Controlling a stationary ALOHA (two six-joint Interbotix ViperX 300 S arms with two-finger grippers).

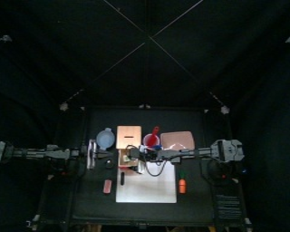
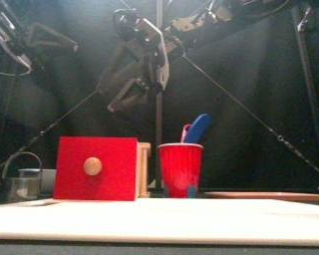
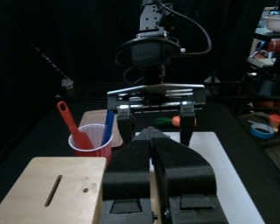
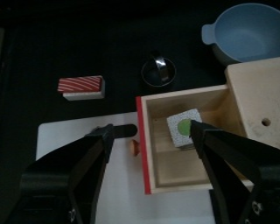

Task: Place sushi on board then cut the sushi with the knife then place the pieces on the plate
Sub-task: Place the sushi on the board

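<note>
The wooden box [image 4: 257,105] has its red drawer front [image 4: 143,149] pulled out over the white cutting board [image 4: 84,166]. The sushi roll [image 4: 181,126] lies in the open drawer, showing a pale end with a green centre. My right gripper [image 4: 150,129] hangs open straight above the drawer, one jaw on each side of the roll and not touching it. My left gripper [image 3: 154,138] is shut and holds nothing, left of the box, facing the right gripper [image 3: 161,103]. The red cup [image 2: 179,167] holds the blue knife [image 2: 198,127] and a red one. The pink tray [image 2: 255,196] lies to the right.
A blue-grey bowl [image 4: 250,31] stands left of the box. A round metal cutter [image 4: 161,70] and a red striped toy [image 4: 81,85] lie left of the board. An orange toy [image 1: 181,186] lies at the board's right edge.
</note>
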